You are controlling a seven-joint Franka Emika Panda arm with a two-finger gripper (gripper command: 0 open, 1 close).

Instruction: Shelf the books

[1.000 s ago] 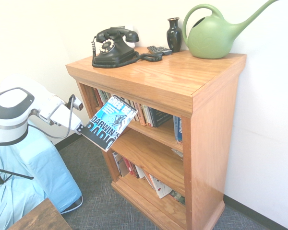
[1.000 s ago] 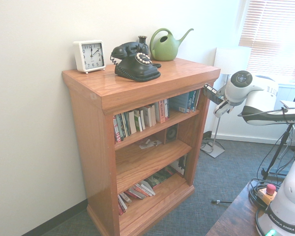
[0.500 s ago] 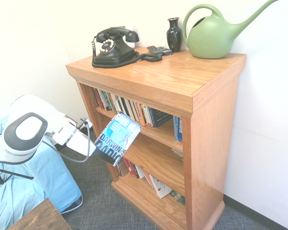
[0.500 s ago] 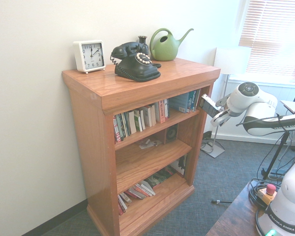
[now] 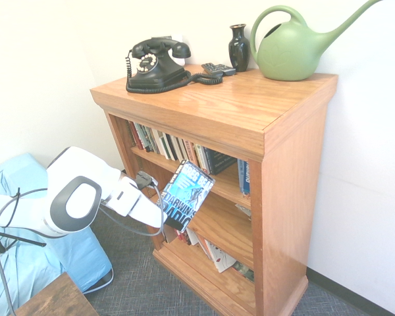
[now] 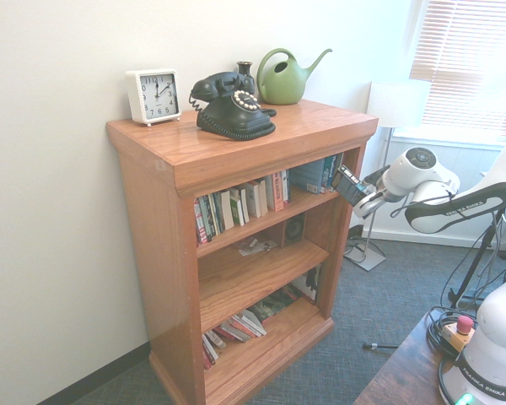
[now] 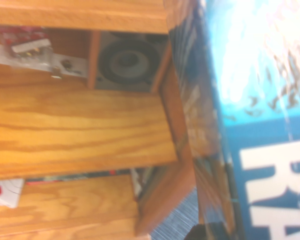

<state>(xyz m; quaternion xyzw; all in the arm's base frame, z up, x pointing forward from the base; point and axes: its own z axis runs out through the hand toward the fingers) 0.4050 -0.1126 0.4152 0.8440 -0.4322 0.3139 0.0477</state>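
Note:
The book (image 5: pixel 188 193), a thick paperback with a blue-teal cover and big white title letters, is tilted in the air in front of the shelf's middle tier. My gripper (image 5: pixel 174 220) is shut on its lower edge, and the arm reaches in from the left. The shelf (image 5: pixel 276 151) is a honey-coloured wooden bookcase with three open tiers. From the other side, the book (image 6: pixel 347 183) shows edge-on by the bookcase's right front corner, with the gripper (image 6: pixel 360 196) behind it. In the wrist view, the blue cover (image 7: pixel 260 100) fills one side, and the bare middle board (image 7: pixel 80 130) lies beyond.
A black phone (image 5: pixel 155 62), vase (image 5: pixel 238 46), remote (image 5: pixel 217 68) and green watering can (image 5: pixel 293 46) stand on top, plus a clock (image 6: pixel 154 95). Thin-spined books (image 5: pixel 178 148) fill the top tier. Slanting books (image 5: pixel 210 250) lie in the bottom one. A small speaker (image 6: pixel 293 228) and papers (image 6: pixel 257 246) occupy the middle tier.
The arm has swung down and toward the bookcase with the book. The book dropped from top-tier height to the middle tier's opening and stands steeper.

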